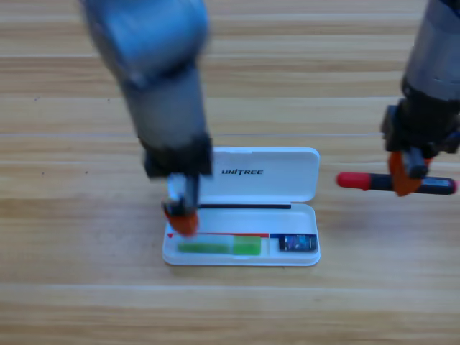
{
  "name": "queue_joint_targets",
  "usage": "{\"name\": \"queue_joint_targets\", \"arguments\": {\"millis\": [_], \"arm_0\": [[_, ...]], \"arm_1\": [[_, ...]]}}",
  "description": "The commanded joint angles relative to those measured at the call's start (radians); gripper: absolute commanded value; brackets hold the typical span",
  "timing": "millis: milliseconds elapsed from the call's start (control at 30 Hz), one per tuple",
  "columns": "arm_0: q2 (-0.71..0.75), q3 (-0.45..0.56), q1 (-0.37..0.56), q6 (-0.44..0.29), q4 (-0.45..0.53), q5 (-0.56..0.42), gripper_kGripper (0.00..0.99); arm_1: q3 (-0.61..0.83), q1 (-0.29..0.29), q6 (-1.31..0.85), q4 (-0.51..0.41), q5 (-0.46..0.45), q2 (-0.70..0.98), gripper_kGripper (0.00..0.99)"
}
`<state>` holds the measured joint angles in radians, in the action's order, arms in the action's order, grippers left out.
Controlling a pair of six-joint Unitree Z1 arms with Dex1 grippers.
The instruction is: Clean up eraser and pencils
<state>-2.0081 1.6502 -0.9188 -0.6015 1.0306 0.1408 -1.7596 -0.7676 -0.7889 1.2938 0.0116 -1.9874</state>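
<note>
wooden plank table (86, 302) | open white plastic case (287, 188) | right gripper (406, 175) clamps red-capped black marker (359, 181) lying left-right, cap left | left gripper (181, 218) over case's left end, grip unclear | green translucent stick (219, 247) lengthwise in tray | dark eraser (296, 243) right compartment

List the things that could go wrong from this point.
1. The right claw holds the red-capped black marker off-centre, clear of the table; it could tilt or slip on the way to the open white plastic case.
2. The light-green translucent stick already fills the front left compartment, so the marker may not seat there.
3. The left claw hangs over the case's left end and could clash with the right arm.
</note>
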Motion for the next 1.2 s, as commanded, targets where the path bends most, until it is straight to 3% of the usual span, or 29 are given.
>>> {"name": "queue_joint_targets", "arguments": {"millis": [33, 300, 467, 733, 1200], "arm_0": [[0.176, -0.035, 0.166, -0.037, 0.019, 0.003, 0.990], [0.226, -0.116, 0.383, -0.156, -0.017, -0.090, 0.990], [0.224, -0.176, 0.460, -0.201, -0.070, -0.133, 0.990], [0.218, -0.233, 0.489, -0.228, -0.124, -0.139, 0.990], [0.212, -0.239, 0.489, -0.227, -0.126, -0.145, 0.990]], "arm_1": [[-0.156, -0.134, 0.053, 0.073, -0.005, -0.129, 0.000], [-0.459, -0.187, 0.069, 0.142, 0.013, -0.366, 0.000], [-0.566, -0.197, 0.068, 0.151, 0.036, -0.462, 0.000], [-0.672, -0.197, 0.063, 0.151, 0.062, -0.570, 0.000], [-0.702, -0.197, 0.060, 0.151, 0.062, -0.596, 0.000]]}}
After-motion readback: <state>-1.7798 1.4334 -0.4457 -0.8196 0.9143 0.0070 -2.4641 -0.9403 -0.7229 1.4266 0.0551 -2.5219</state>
